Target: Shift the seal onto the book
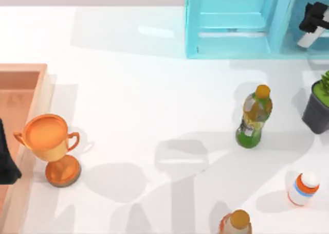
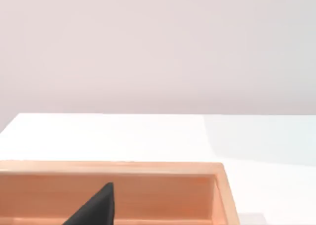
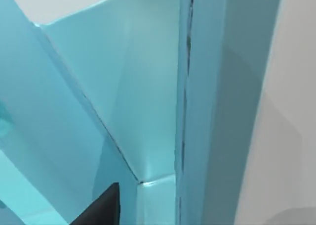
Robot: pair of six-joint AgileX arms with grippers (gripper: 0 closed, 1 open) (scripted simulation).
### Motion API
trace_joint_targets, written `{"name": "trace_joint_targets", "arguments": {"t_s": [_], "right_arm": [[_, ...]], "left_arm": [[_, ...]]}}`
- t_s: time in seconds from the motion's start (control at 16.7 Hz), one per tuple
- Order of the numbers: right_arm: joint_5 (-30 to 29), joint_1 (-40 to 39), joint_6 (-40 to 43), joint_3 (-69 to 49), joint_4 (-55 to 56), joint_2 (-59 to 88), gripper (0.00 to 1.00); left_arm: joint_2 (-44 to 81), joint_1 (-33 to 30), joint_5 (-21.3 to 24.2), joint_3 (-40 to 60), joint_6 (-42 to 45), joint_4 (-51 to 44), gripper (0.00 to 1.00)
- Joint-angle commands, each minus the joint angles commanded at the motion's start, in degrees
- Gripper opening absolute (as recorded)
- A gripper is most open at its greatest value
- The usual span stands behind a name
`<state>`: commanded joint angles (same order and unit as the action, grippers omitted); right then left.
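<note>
Top view: my right hand point(image 1: 314, 19) sits by the light-blue shelf frame point(image 1: 231, 23), my left hand point(image 1: 7, 159) over the wooden tray point(image 1: 20, 97); can't tell either's grip. Bottle point(image 1: 237, 222) at bench point(image 1: 144, 90) bottom edge. No readable labels. Left wrist view: tray wall point(image 2: 148, 185). Right wrist view: shelf panels point(image 3: 148, 86).

My right arm point(image 1: 312, 22), upper right of the top view: black housing, white link; left arm point(image 1: 6, 159), left edge: matte black.

Three bottles point(image 1: 254, 117), one trophy point(image 1: 50, 146), one potted plant point(image 1: 318, 108).
</note>
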<state>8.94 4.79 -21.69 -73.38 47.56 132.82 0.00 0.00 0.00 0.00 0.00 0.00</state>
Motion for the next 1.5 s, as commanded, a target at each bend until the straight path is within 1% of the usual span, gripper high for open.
{"name": "trace_joint_targets", "arguments": {"t_s": [0.24, 1.02, 1.08, 1.5], "right_arm": [[-0.1, -0.1, 0.0, -0.1, 0.1, 0.2, 1.00], [-0.1, -0.1, 0.0, -0.1, 0.1, 0.2, 0.02], [-0.1, -0.1, 0.0, -0.1, 0.1, 0.2, 0.00], [-0.1, -0.1, 0.0, -0.1, 0.1, 0.2, 0.00]], "left_arm": [[0.0, 0.0, 0.0, 0.0, 0.0, 0.0, 1.00], [0.0, 0.0, 0.0, 0.0, 0.0, 0.0, 1.00], [0.0, 0.0, 0.0, 0.0, 0.0, 0.0, 1.00], [0.0, 0.0, 0.0, 0.0, 0.0, 0.0, 1.00]]}}
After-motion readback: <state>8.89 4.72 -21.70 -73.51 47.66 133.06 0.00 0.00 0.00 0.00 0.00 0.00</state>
